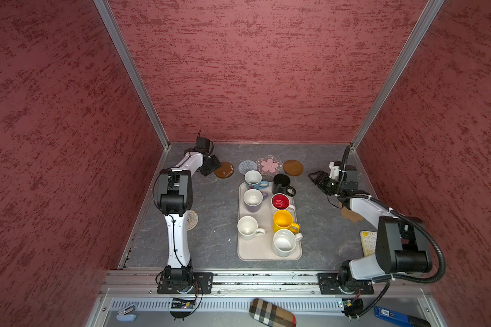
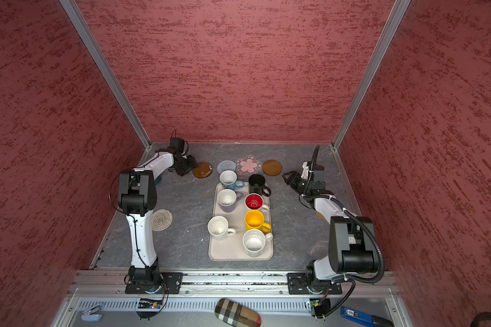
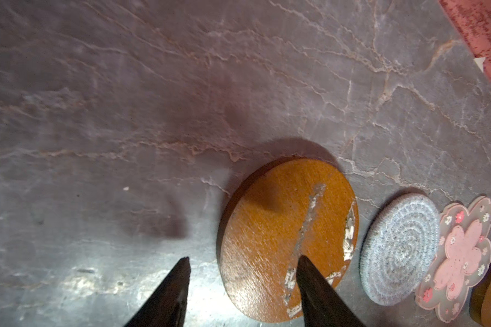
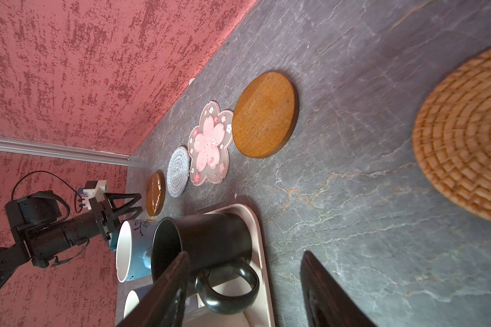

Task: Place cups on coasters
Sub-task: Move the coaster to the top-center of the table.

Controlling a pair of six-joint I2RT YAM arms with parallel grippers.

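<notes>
Seven cups stand on the beige tray [image 1: 268, 254]. They are a blue-based white one [image 1: 253, 180], a black one [image 1: 281, 184], a lavender one [image 1: 253, 200], a red-lined one [image 1: 280, 201], a yellow one [image 1: 283, 220] and two plain white ones [image 1: 247, 226] [image 1: 284, 243]. Along the back lie a scratched brown coaster [image 1: 224, 170], a pale spiral one [image 1: 247, 166], a pink flower one [image 1: 269, 165] and a second brown disc [image 1: 293, 167]. My left gripper [image 3: 243, 258] is open, astride the scratched disc's [image 3: 281, 226] edge. My right gripper [image 4: 245, 254] is open beside the black cup's handle [image 4: 230, 286]. A wicker coaster [image 4: 465, 136] lies near it.
Another spiral coaster [image 2: 161, 219] lies by the left arm. A tan mat [image 1: 350, 215] shows partly under the right arm, and a pale yellow patterned mat [image 1: 367, 243] lies at the right edge. Red walls close in three sides.
</notes>
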